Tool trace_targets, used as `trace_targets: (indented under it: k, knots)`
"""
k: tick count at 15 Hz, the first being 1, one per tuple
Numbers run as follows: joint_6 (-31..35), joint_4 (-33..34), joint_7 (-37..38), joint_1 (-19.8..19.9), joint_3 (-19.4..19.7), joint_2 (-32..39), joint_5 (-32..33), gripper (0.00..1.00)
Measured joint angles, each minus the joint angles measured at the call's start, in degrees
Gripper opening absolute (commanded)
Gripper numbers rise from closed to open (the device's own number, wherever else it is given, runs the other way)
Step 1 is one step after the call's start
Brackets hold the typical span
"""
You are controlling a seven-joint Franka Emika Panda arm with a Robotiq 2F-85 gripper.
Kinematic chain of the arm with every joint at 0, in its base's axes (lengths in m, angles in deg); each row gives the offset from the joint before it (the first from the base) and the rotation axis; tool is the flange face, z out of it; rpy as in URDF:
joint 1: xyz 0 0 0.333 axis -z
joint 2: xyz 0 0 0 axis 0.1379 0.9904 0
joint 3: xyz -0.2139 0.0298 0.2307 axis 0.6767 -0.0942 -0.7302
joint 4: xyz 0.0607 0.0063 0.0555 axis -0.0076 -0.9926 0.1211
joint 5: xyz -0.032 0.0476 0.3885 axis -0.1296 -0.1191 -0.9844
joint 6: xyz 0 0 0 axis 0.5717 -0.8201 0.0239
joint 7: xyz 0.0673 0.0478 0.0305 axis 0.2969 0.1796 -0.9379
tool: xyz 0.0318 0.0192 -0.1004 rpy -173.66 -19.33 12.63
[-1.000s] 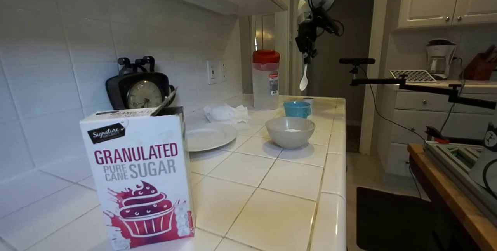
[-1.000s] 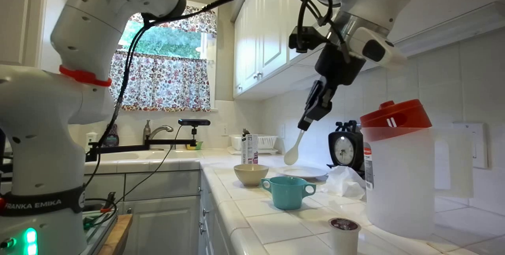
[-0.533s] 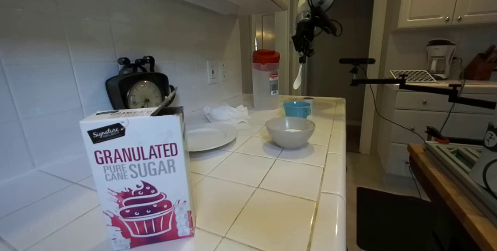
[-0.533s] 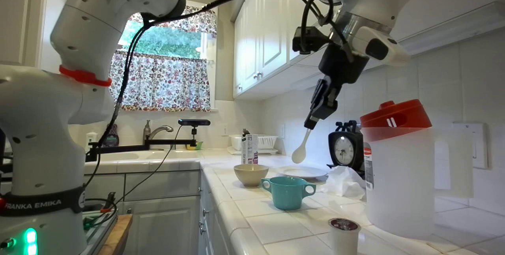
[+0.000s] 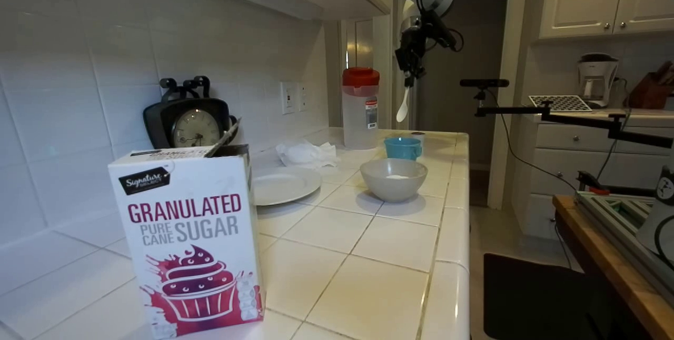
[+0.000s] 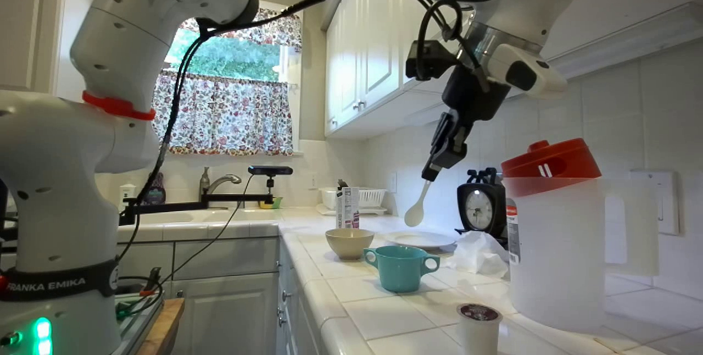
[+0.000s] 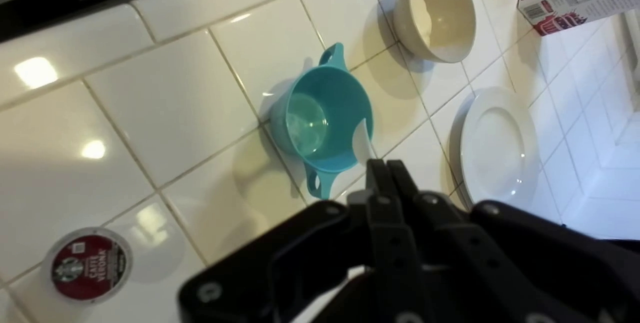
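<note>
My gripper (image 6: 430,172) is shut on the handle of a white plastic spoon (image 6: 416,211), which hangs bowl down above the counter. In the wrist view the fingertips (image 7: 386,164) are nearly together and the spoon (image 7: 361,144) shows just beyond them, overlapping the cup's rim from above. The teal two-handled cup (image 6: 401,273) stands upright below; clear liquid seems to lie in its bottom. A beige bowl (image 6: 348,246) stands beyond it with white powder (image 7: 421,17) inside. A white plate (image 7: 500,148) lies beside the bowl. The spoon (image 5: 403,107) is apart from all of these.
A sugar box (image 5: 189,235) stands at the counter's far end. A red-lidded pitcher (image 6: 554,256), crumpled white paper (image 6: 479,257) and a black dial clock or scale (image 6: 481,206) stand near the tiled wall. A coffee pod (image 7: 89,265) sits near the cup. Cabinets (image 6: 373,58) hang above.
My gripper and the held spoon moved slightly toward the tiled wall, then shifted very little in the last half second. The counter objects have not moved.
</note>
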Motion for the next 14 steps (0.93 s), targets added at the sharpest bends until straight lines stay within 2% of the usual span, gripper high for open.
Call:
trace_targets:
  k: [14]
  knots:
    - [-0.36,-0.71,-0.97,-0.02,-0.62,-0.04,-0.31,0.01]
